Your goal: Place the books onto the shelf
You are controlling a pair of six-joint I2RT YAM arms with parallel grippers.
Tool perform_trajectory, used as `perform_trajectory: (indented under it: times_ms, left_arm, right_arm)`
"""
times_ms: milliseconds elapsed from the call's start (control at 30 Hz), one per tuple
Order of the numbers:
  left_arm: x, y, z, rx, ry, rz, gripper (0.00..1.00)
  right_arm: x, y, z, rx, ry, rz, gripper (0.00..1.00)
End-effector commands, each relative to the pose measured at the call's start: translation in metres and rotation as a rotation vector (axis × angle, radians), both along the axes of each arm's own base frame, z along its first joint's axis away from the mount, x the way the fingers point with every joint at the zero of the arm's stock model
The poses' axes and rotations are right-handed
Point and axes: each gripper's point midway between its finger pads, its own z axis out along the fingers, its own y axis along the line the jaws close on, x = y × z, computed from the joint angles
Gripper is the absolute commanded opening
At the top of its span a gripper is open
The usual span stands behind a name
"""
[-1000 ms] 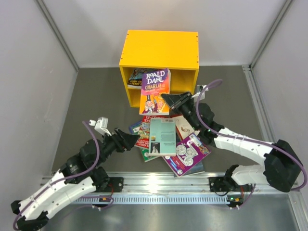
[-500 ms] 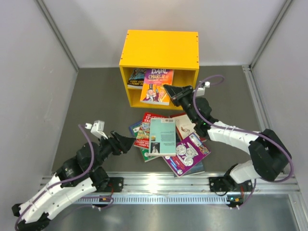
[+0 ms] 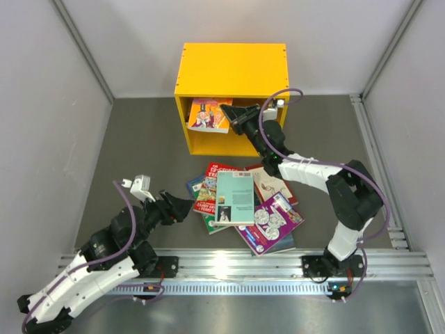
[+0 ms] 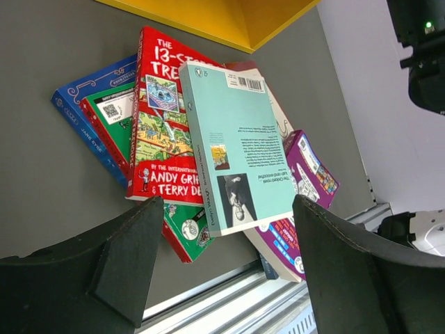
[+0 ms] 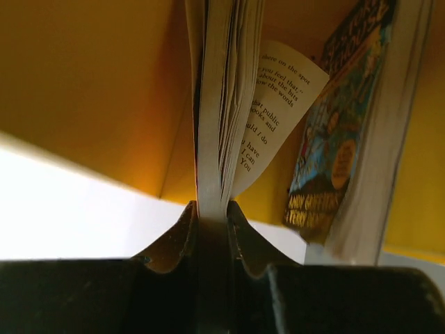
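Top external view: the right end effector (image 3: pixel 235 120) reaches to the mouth of the yellow shelf (image 3: pixel 233 69). It is pinched narrow on the edge of a cartoon-covered book (image 3: pixel 208 115), which lies to its left inside the left half of the opening. The right wrist view shows that book edge-on and upright between the fingers, pages fanning loose. A book lying flat on the shelf board is just beside it in that view. Whether the held book's lower edge rests on a board cannot be told. The coming move, I judge, is a release of the book. The left end effector (image 3: pixel 182 207) is spread wide and holds nothing. It sits just left of the pile of books (image 3: pixel 243 202) on the desk (image 3: pixel 139 153) and is the nearer arm to them.
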Motion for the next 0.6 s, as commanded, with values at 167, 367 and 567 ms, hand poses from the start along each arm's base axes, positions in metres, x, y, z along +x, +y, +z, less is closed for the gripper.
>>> perform_trajectory:
  times_ms: [167,367,567]
  left_arm:
    - [0.002,0.005,0.007,-0.001,-0.025,0.019,0.81]
    - [0.003,0.004,0.006,0.004,-0.022,0.019,0.81]
    - [0.001,0.005,0.007,0.000,-0.014,0.021,0.81]
  right_arm:
    - [0.021,0.015,0.041,0.100,-0.089,0.021,0.00]
    - [0.035,0.017,0.018,0.084,-0.034,-0.027,0.17]
    - [0.047,0.012,0.015,0.041,-0.008,-0.092,0.64]
